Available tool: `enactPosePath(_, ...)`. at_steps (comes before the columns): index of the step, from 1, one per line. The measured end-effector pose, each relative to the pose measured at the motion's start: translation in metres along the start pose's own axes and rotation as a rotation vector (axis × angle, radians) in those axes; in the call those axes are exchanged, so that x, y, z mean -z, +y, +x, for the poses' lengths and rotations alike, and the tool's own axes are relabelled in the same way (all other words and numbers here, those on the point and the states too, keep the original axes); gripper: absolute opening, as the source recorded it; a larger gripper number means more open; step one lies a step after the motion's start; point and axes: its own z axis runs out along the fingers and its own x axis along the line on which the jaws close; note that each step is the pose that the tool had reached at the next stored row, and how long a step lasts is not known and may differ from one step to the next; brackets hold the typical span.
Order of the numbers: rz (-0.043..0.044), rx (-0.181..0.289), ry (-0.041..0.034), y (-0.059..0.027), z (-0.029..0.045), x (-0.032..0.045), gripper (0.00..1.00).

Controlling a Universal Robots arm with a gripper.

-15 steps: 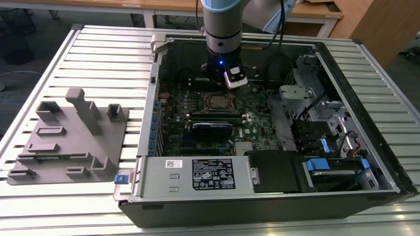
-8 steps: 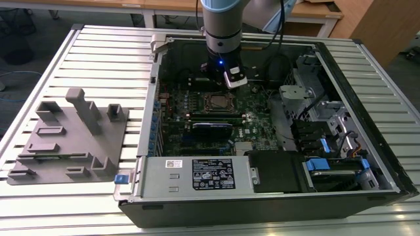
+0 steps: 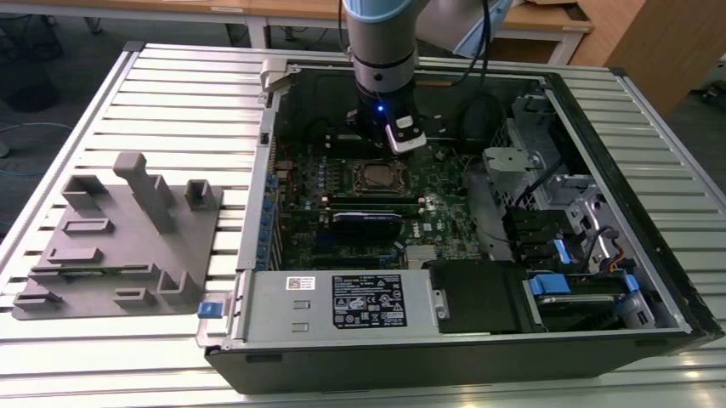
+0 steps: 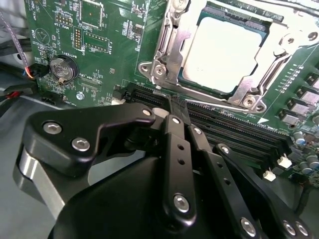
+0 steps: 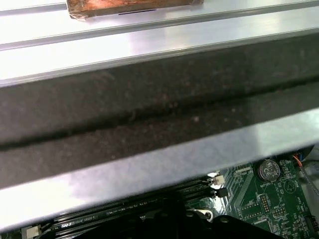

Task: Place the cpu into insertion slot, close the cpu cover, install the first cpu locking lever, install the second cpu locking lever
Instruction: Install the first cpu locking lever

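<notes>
Slatted aluminium table, exterior view: an open computer case lies on its side, with a grey fixture tray beside it toward 9 o'clock. The arm descends from 12 o'clock into the case. Its gripper hangs over the green motherboard, just at 12 o'clock of the insertion slot. Finger posture cannot be read from this distance.

Second wrist view: this close view supplies the missing detail. The black fingers are pressed together at their tips and grasp nothing. The gripper sits above the black memory slots, near the socket but apart from it. The cpu lies seated in the slot, silvery top upward. The cpu cover lies flat around it as a metal frame. A lever rod runs along one side; whether it is latched cannot be told. A coin battery sits on the board, well apart from the socket.

First wrist view: the case's dark wall crosses the frame, with table slats and a wooden piece beyond. The same battery and memory slots appear inside the wall.
</notes>
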Motion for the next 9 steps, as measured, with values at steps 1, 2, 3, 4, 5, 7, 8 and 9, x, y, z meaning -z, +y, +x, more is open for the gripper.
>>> enactPosePath(1,0.0004,0.001,-0.0032,-0.0001,0.0002,-0.0003,0.11)
enactPosePath(2,0.0012,0.002,-0.0061,-0.0002,0.0003,-0.0005,0.11)
enactPosePath(3,0.0023,0.002,-0.0092,-0.0002,0.0004,-0.0007,0.11)
enactPosePath(4,0.0032,0.003,-0.0115,-0.0002,0.0004,-0.0008,0.11)
enactPosePath(5,0.0037,0.004,-0.0133,-0.0003,0.0005,-0.0008,0.11)
enactPosePath(7,0.0041,0.004,-0.016,-0.0004,0.0006,-0.0009,0.11)
enactPosePath(8,0.0045,0.005,-0.0173,-0.0004,0.0006,-0.001,0.11)
enactPosePath(9,0.0051,0.005,-0.0189,-0.0004,0.0007,-0.001,0.11)
